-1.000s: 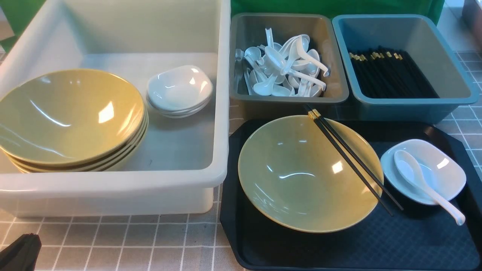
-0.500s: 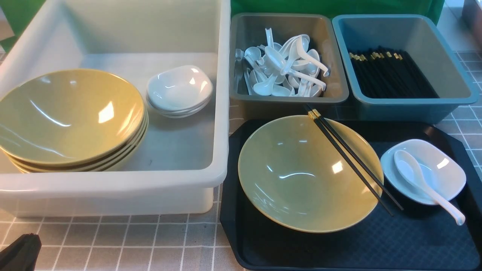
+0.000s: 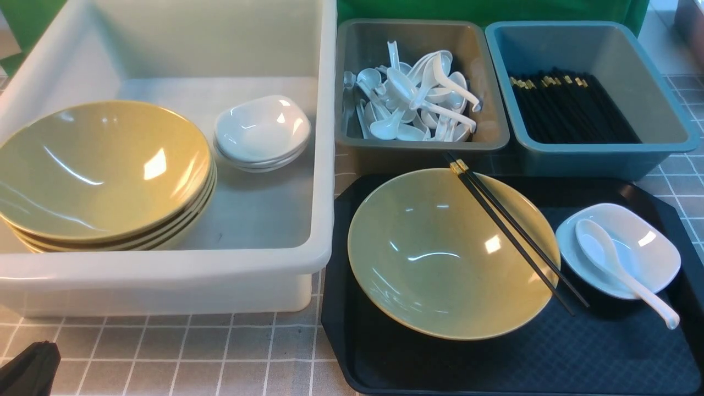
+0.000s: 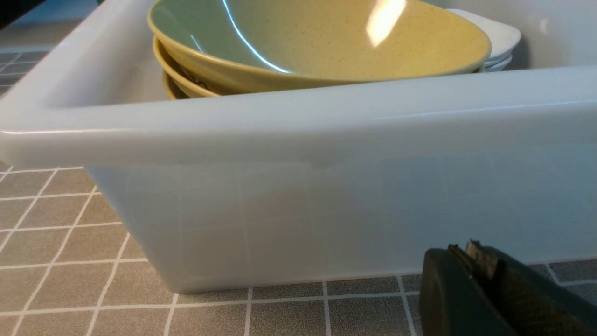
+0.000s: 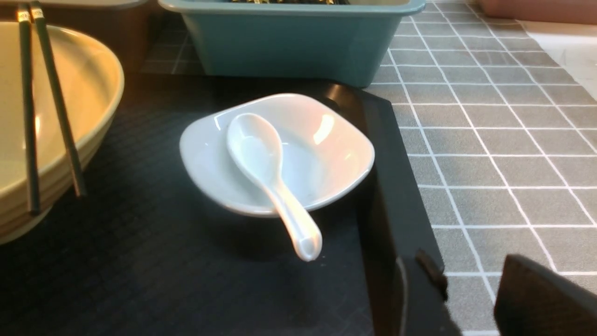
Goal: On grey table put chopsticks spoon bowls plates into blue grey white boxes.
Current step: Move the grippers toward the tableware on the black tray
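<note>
On the black tray (image 3: 495, 363) an olive-yellow bowl (image 3: 429, 258) carries two black chopsticks (image 3: 511, 231) across its rim. Beside it a white spoon (image 3: 597, 245) lies in a small white plate (image 3: 652, 242). The white box (image 3: 165, 269) holds stacked bowls (image 3: 99, 170) and plates (image 3: 261, 132). Spoons fill the grey box (image 3: 418, 146), chopsticks the blue box (image 3: 605, 148). My left gripper (image 4: 466, 252) is shut and empty, above the grey table (image 3: 165, 352) in front of the white box. My right gripper (image 5: 471, 275) is open over the tray's right edge, near the spoon (image 5: 261, 158), holding nothing.
The tray sits right against the white box and just in front of the grey and blue boxes. Bare gridded table shows in front of the white box and to the right of the tray (image 5: 489, 154). A green backdrop stands behind the boxes.
</note>
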